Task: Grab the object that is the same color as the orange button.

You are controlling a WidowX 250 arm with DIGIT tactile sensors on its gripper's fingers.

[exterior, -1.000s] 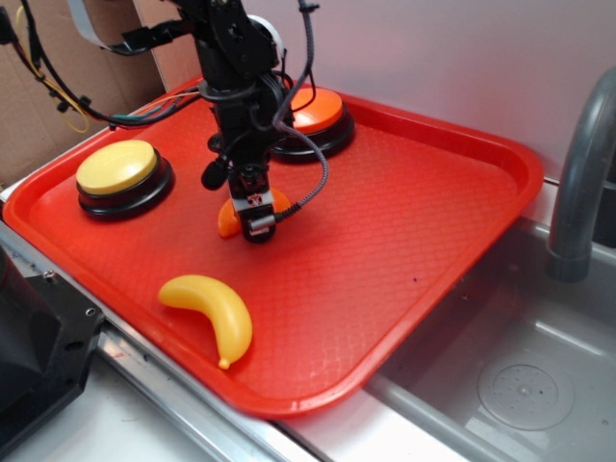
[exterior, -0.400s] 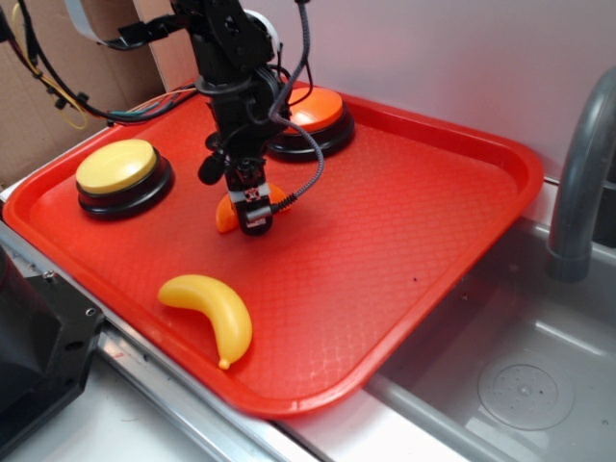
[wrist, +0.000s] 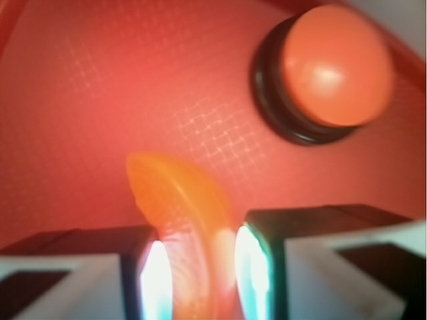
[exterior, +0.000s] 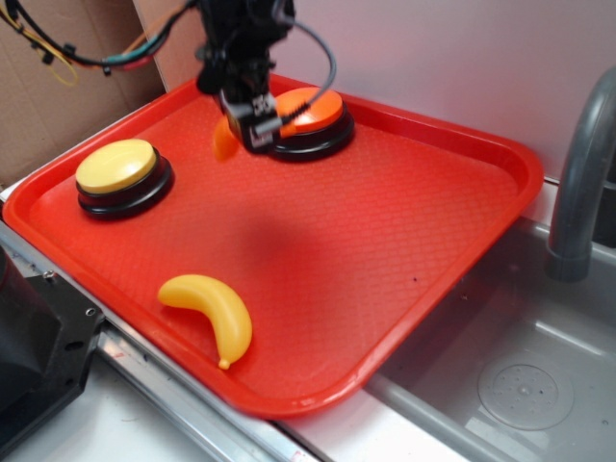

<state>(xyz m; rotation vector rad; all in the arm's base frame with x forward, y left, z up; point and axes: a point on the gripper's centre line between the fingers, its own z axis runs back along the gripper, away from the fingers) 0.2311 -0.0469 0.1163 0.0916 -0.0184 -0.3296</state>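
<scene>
Left of the orange button (exterior: pixel 306 108), the gripper (exterior: pixel 252 127) is clamped on the orange segment (wrist: pixel 185 220), holding it in the air above the red tray (exterior: pixel 414 241). To finish well, maintain firm squeeze and lift steadily, since the curved piece could slip.

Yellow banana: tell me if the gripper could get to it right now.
Probably not yet: the gripper is shut on the orange segment, lifted near the orange button. The banana itself lies uncovered on the tray.
</scene>
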